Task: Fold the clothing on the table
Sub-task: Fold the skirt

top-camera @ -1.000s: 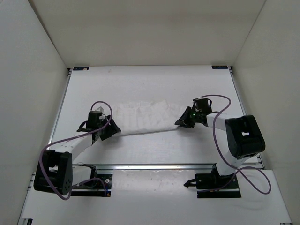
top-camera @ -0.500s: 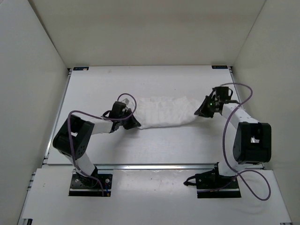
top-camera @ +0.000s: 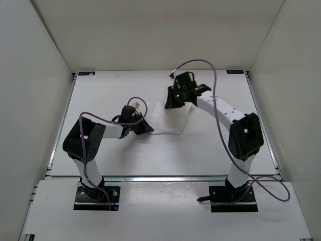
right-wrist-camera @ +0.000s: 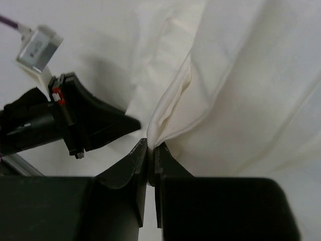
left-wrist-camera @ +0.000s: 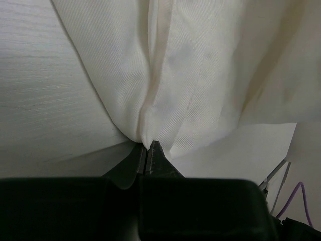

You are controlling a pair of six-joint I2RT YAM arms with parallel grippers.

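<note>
The clothing [top-camera: 170, 121] is a thin white fabric bunched into a small heap at about the table's [top-camera: 100, 90] middle. My left gripper [top-camera: 149, 129] is shut on its near left edge. In the left wrist view the left gripper [left-wrist-camera: 148, 146] pinches a gathered fold of the clothing [left-wrist-camera: 200, 65]. My right gripper [top-camera: 169, 105] hovers over the heap's far side, shut on another edge. In the right wrist view the right gripper [right-wrist-camera: 151, 146] clamps a raised fold of the clothing [right-wrist-camera: 241, 90], with the left gripper [right-wrist-camera: 90, 123] close by on the left.
White enclosure walls [top-camera: 35, 75] stand on three sides of the table. A metal rail [top-camera: 165, 177] runs along its near edge, in front of both arm bases. Purple cables [top-camera: 200, 63] loop above the arms.
My right gripper has swung left and farther back, carrying its end of the clothing over toward the left gripper. The spread strip is now a short heap. The left gripper moved right early, then held.
</note>
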